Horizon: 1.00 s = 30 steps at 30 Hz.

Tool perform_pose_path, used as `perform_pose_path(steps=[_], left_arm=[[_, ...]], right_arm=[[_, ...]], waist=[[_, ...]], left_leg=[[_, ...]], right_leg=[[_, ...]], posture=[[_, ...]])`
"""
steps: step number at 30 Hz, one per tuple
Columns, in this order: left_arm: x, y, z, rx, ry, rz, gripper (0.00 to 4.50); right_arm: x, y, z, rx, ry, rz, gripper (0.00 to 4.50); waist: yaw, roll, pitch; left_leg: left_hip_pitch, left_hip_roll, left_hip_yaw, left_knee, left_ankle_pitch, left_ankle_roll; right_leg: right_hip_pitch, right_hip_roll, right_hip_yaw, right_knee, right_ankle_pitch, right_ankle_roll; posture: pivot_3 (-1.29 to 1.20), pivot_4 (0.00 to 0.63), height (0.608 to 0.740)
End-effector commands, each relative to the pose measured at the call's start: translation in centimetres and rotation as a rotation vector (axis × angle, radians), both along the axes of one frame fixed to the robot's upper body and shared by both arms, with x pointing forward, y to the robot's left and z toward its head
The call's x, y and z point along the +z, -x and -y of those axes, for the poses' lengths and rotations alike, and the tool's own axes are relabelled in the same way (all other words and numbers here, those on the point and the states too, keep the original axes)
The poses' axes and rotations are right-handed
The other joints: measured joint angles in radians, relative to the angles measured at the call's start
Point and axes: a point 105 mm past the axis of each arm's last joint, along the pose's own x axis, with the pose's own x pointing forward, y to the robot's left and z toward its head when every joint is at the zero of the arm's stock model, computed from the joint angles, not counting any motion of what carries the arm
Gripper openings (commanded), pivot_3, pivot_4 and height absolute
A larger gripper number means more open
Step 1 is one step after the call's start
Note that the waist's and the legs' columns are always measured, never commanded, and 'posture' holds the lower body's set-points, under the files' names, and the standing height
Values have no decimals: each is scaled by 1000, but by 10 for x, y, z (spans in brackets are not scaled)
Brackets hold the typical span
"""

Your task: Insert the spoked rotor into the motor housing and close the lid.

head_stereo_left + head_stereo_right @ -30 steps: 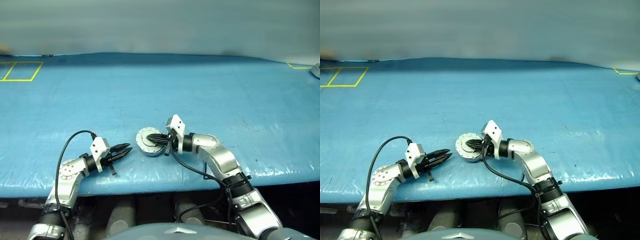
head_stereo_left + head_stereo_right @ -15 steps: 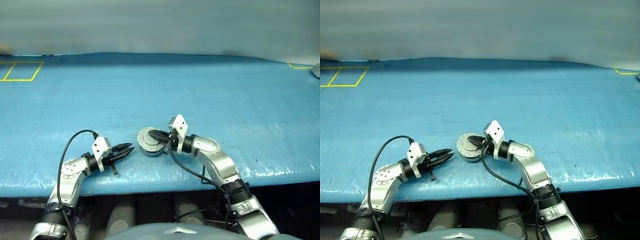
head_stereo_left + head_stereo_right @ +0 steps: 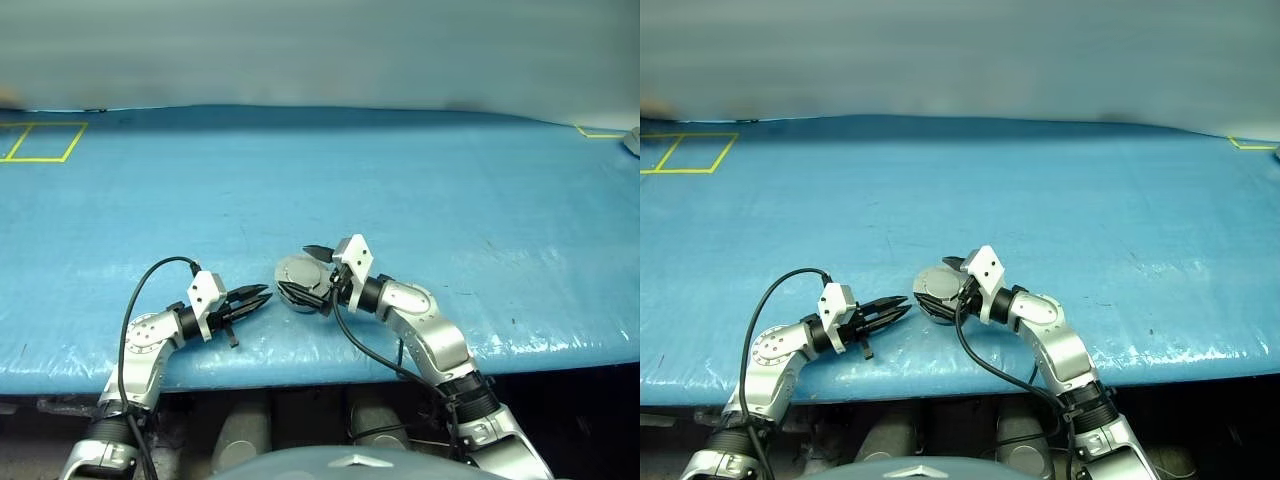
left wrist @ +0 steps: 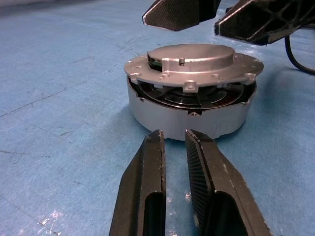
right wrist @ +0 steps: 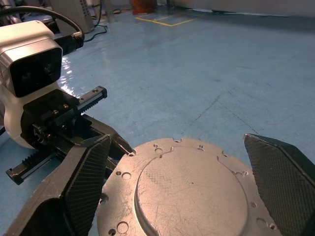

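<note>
One motor housing, silver, lid down on top, near surface's front edge | right tool spread wide around it, gripping nothing | left tool nearly closed, empty

The lid lies over the housing, so only a dark sliver of its inside shows in the gap. The right hand partly covers the housing from above. A white object on the worktop is cut by the frame's edge.
</note>
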Motion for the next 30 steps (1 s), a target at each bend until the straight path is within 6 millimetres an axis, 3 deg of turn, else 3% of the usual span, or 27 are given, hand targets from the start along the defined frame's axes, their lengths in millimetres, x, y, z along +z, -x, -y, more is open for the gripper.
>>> perform_pose_path(steps=[1,15,21,30], left_arm=[[5,0,2,-11,6,30,778],[5,0,3,-10,4,30,778],[5,0,2,-7,2,30,778],[5,-1,1,-4,2,28,778]], right_arm=[[2,-2,-1,-25,28,53,4453],[-20,0,2,-35,65,-10,4453],[-17,-2,5,-39,63,-5,3042],[-2,-3,6,-10,82,48,3035]], waist=[[0,0,0],[0,0,0],[0,0,0],[2,0,0]], left_leg=[[0,0,0,0,0,0],[0,0,0,0,0,0],[0,0,0,0,0,0],[0,0,0,1,0,0]], right_leg=[[0,0,0,0,0,0],[1,0,0,0,0,0],[1,0,0,0,0,0],[1,0,0,0,0,0]], posture=[[0,150,740],[0,150,740],[0,150,740],[0,150,740]])
